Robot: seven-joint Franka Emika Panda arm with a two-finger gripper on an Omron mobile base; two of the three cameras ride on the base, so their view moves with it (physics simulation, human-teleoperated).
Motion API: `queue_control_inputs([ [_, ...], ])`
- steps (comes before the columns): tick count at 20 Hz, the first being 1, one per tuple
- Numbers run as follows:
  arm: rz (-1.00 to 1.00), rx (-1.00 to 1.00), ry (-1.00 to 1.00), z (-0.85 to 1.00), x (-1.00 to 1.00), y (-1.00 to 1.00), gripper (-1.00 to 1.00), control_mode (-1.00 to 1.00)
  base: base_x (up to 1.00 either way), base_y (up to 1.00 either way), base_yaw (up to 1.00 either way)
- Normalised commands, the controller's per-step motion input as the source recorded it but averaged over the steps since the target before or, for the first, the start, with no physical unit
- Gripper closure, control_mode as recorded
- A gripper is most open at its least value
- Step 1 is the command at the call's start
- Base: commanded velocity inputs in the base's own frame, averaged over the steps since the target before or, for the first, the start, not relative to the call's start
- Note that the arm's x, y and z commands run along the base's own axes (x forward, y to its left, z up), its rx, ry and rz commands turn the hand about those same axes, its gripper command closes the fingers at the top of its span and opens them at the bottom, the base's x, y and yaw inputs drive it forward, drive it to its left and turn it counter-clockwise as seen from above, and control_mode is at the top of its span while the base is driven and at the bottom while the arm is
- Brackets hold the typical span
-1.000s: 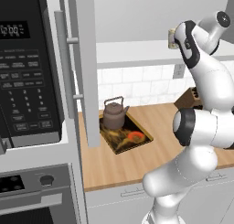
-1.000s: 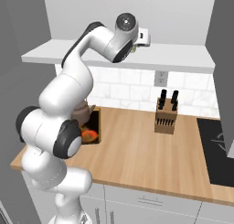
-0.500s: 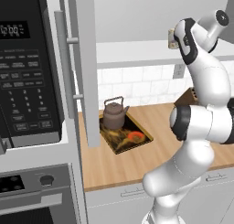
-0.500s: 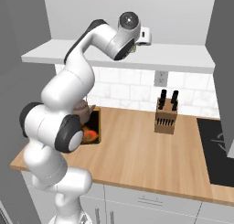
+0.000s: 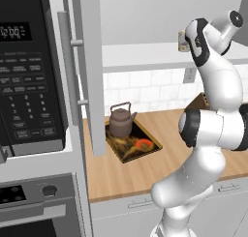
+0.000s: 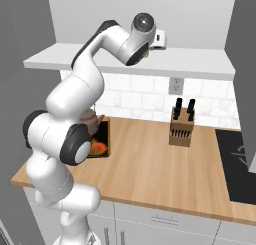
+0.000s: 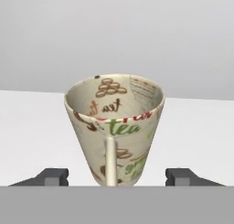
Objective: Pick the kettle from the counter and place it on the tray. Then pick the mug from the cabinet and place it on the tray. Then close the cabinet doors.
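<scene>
A white robot arm reaches up into a light grey upper wall cabinet (image 6: 125, 61), its two-finger claw (image 7: 116, 176) level with the pale inner shelf (image 7: 32, 122). Straight ahead of the claw, between its two dark fingertips (image 7: 55, 175), stands a small cream ceramic mug printed with tea lettering (image 7: 114, 127), upright on the shelf, its thin side handle facing the claw. The claw is open: its tips stand apart to either side of the mug's base, with a visible gap on each side, so nothing is gripped.

Far below the claw and off to one side, on the light-brown wooden table (image 5: 145, 166), the squat brownish-grey metal kettle (image 5: 120, 121) already sits on the flat dark rectangular tray with an orange-red spot (image 5: 138, 146). So the kettle step looks done, and the mug pick is in hand.

The next move probably calls for closing the claw squarely on the mug, then lifting it clear of the shelf edge.
</scene>
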Motion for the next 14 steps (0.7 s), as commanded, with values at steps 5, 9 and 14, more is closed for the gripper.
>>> queue_control_inputs([
  [5, 0.02, 0.00, 0.00, -0.11, 0.00, 0.00, 1.00, -1.00, 0.00, 0.00, 0.00],
  [9, 0.04, 0.00, 0.00, -0.05, 0.00, 0.00, 1.00, -1.00, 0.00, 0.00, 0.00],
  [14, 0.07, 0.00, 0.00, -0.01, 0.00, 0.00, 1.00, -1.00, 0.00, 0.00, 0.00],
])
